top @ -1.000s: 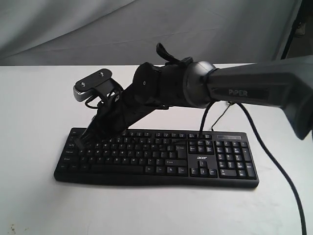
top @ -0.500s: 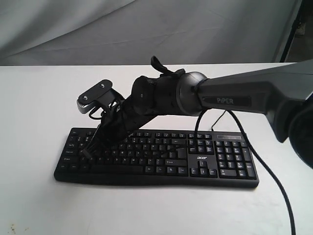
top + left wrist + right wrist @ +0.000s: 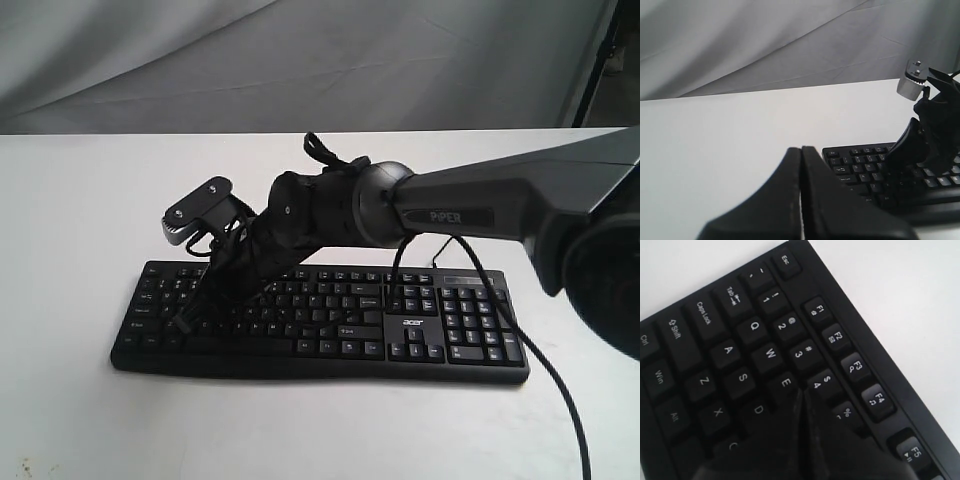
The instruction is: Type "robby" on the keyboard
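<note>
The black keyboard (image 3: 340, 322) lies flat on the white table (image 3: 80, 200), also shown in the left wrist view as keyboard (image 3: 860, 165) and close up in the right wrist view as keyboard (image 3: 740, 350). My right gripper (image 3: 200, 305) reaches across from the right and slants down onto the left part of the letter keys. It is shut, and its tip (image 3: 802, 392) sits just past the E key (image 3: 785, 383) and below the 4 key (image 3: 821, 381), hiding the key beneath. My left gripper (image 3: 801, 149) is shut and empty, hovering over bare table off the keyboard's Esc end.
The right arm's wrist camera (image 3: 198, 210) sticks up above the keyboard's left end. A black cable (image 3: 545, 375) trails over the table at the right. A grey cloth (image 3: 300, 60) hangs behind the table.
The right gripper has dropped lower over the keyboard's left letter keys. The keyboard has not moved.
</note>
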Controlling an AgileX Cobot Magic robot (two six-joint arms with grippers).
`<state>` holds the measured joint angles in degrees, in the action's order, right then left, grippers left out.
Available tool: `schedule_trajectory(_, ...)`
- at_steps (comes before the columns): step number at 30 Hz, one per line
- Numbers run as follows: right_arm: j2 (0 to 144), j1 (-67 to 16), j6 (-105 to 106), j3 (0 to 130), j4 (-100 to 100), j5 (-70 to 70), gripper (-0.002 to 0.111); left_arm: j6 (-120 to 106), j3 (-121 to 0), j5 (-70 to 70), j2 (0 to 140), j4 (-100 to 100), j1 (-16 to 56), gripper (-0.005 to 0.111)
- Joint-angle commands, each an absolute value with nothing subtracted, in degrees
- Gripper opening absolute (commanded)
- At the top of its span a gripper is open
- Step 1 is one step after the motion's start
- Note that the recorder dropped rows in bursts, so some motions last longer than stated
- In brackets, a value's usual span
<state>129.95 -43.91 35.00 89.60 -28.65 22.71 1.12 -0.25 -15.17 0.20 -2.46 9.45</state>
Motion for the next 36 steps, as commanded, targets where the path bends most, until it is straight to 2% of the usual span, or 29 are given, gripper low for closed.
schedule_trajectory(1,130.41,-43.9,35.62,89.78,-28.21,22.53,0.0,1.28,0.0,-14.76,0.0,-2.74,9.82,0.0)
schedule_trajectory(12,124.69,-42.06,33.52,88.48,-26.59,26.63,0.0,1.28,0.0,-14.76,0.0,-2.74,9.82,0.0)
schedule_trajectory(21,113.51,-37.91,32.11,72.16,-27.6,21.48,0.0,1.28,0.0,-14.76,0.0,-2.74,9.82,0.0)
schedule_trajectory(36,115.96,-37.2,32.27,70.11,-27.2,18.83,0.0,1.28,0.0,-14.76,0.0,-2.74,9.82,0.0)
